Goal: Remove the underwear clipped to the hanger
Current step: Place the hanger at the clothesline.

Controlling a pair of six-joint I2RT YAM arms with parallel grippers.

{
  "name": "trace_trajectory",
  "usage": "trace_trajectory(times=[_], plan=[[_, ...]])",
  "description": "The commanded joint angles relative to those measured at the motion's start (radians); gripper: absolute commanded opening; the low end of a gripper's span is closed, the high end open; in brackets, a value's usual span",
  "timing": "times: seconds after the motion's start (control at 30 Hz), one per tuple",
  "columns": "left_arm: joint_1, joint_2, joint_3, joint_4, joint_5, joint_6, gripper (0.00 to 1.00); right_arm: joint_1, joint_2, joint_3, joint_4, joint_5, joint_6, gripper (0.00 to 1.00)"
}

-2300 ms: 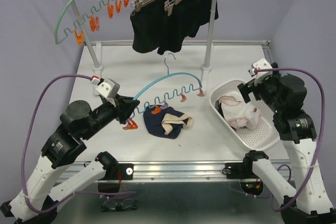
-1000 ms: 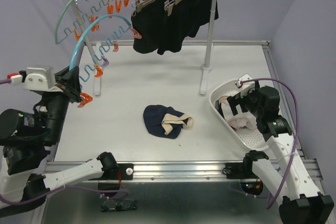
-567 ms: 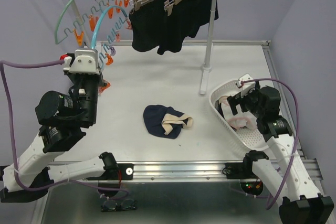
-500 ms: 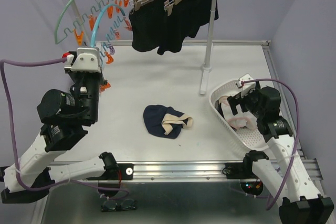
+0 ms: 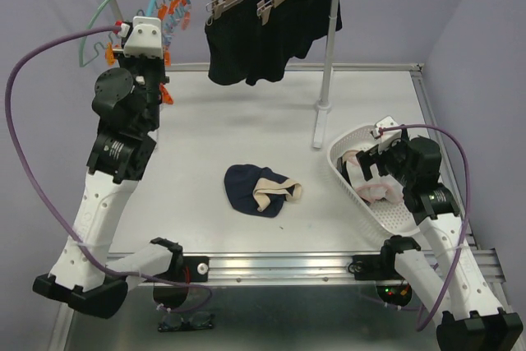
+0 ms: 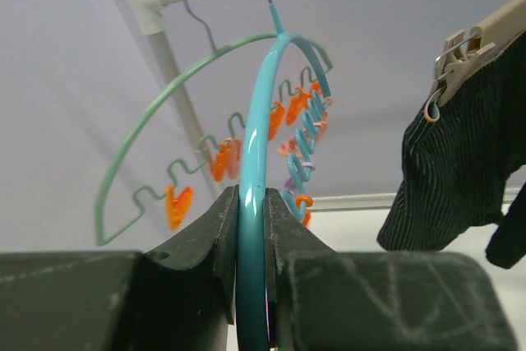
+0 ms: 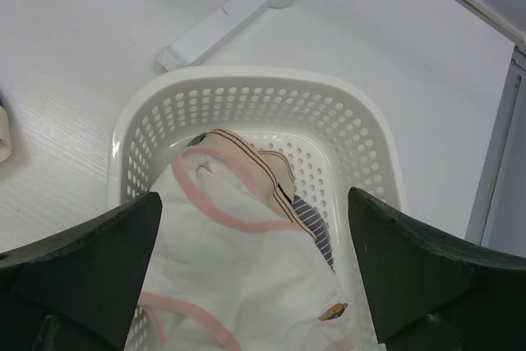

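Observation:
My left gripper (image 5: 152, 48) is raised to the rack's top rail at the far left and is shut on the blue clip hanger (image 6: 256, 178), whose hook sits on the rail. The hanger's orange clips (image 6: 289, 113) hold no cloth. A navy underwear with a beige waistband (image 5: 260, 190) lies loose on the table's middle. Black underwear (image 5: 263, 34) hangs from wooden hangers on the rail, and shows in the left wrist view (image 6: 456, 154). My right gripper (image 7: 255, 285) is open over the white basket (image 7: 345, 129), which holds a pale pink-white underwear (image 7: 238, 277).
A green clip hanger (image 5: 123, 6) with orange clips hangs beside the blue one. The rack's white posts (image 5: 327, 47) stand on feet at the table's back. The basket (image 5: 411, 219) stands at the right edge.
My left arm has swung up from the table and carried the blue hanger to the top rail beside the green one. The right arm has stayed over the basket.

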Motion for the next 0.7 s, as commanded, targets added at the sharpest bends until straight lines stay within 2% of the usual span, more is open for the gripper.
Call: trace_trajectory(times=[0.0, 0.2, 0.4, 0.57, 0.67], plan=[[0.099, 0.029, 0.059, 0.147, 0.282, -0.147, 0.00, -0.008, -0.017, -0.020, 0.047, -0.015, 0.004, 1.00], [0.209, 0.085, 0.059, 0.241, 0.462, -0.243, 0.00, -0.007, -0.020, -0.020, 0.046, -0.013, 0.001, 1.00], [0.275, 0.117, 0.042, 0.339, 0.569, -0.332, 0.00, -0.007, -0.021, -0.021, 0.046, -0.013, 0.000, 1.00], [0.277, 0.045, -0.069, 0.414, 0.589, -0.363, 0.00, -0.007, -0.023, -0.021, 0.044, -0.011, -0.002, 1.00], [0.277, 0.026, -0.079, 0.419, 0.554, -0.334, 0.00, -0.007, -0.015, -0.021, 0.044, -0.021, -0.002, 1.00]])
